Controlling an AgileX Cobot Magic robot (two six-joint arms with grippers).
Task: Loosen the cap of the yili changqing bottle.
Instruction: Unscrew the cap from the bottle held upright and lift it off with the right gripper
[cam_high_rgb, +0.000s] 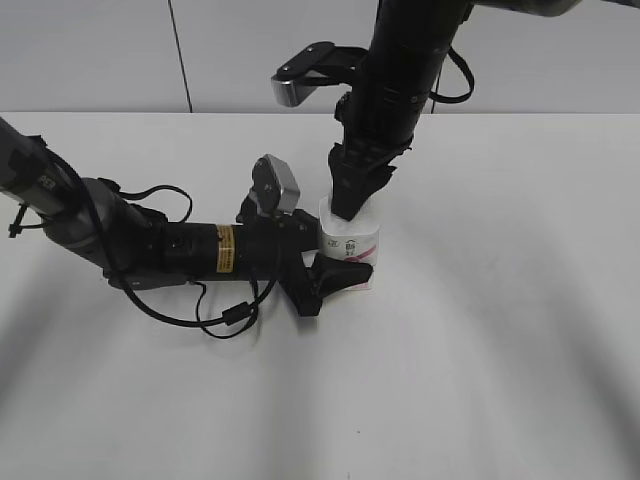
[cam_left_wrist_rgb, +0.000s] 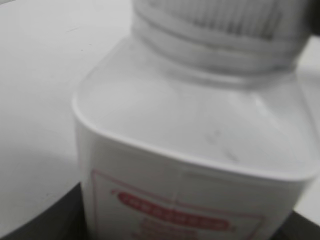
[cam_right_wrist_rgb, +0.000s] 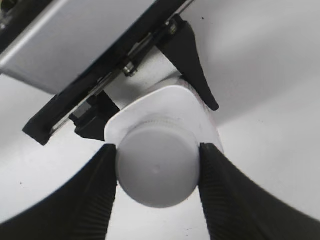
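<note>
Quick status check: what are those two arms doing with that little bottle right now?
Left gripper clamps the bottle body, upright on table. Right gripper shut on the cap from above. Nothing in the way.

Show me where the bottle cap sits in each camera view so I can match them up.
Exterior view: the cap is near centre, mostly hidden under the right hand.
Left wrist view: top edge, its ribbed side above the shoulder.
Right wrist view: lower centre, flat top between two black fingers.
Shared landmark: the white bottle.
</note>
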